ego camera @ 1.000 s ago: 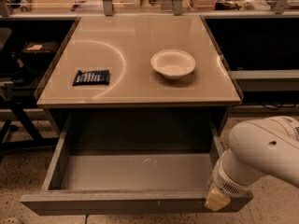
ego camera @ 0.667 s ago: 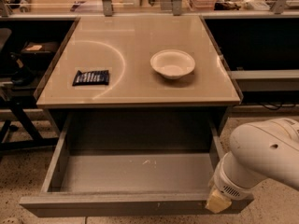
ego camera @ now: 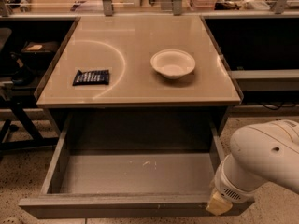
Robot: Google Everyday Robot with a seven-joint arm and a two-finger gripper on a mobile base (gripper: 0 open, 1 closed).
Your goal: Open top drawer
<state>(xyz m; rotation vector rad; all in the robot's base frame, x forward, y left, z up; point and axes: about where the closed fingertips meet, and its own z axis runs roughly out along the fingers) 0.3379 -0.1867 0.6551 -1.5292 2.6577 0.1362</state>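
The top drawer [ego camera: 126, 174] is a wide grey metal drawer. It stands pulled far out from under the beige counter, and its plain grey inside shows a small white scuff [ego camera: 148, 163]. My white arm [ego camera: 261, 160] reaches in from the right. My gripper [ego camera: 218, 203] is at the right end of the drawer's front wall, where a yellowish tip shows against the front edge. The arm hides the rest of the gripper.
The beige counter top [ego camera: 135, 55] above the drawer holds a white bowl [ego camera: 173, 63] and a dark snack packet [ego camera: 91, 77]. Black chair frames [ego camera: 14, 101] stand to the left. A speckled floor [ego camera: 18, 181] lies around the drawer.
The drawer has slid slightly farther out toward the camera, and my gripper has moved with its front edge. The bowl and packet have not moved.
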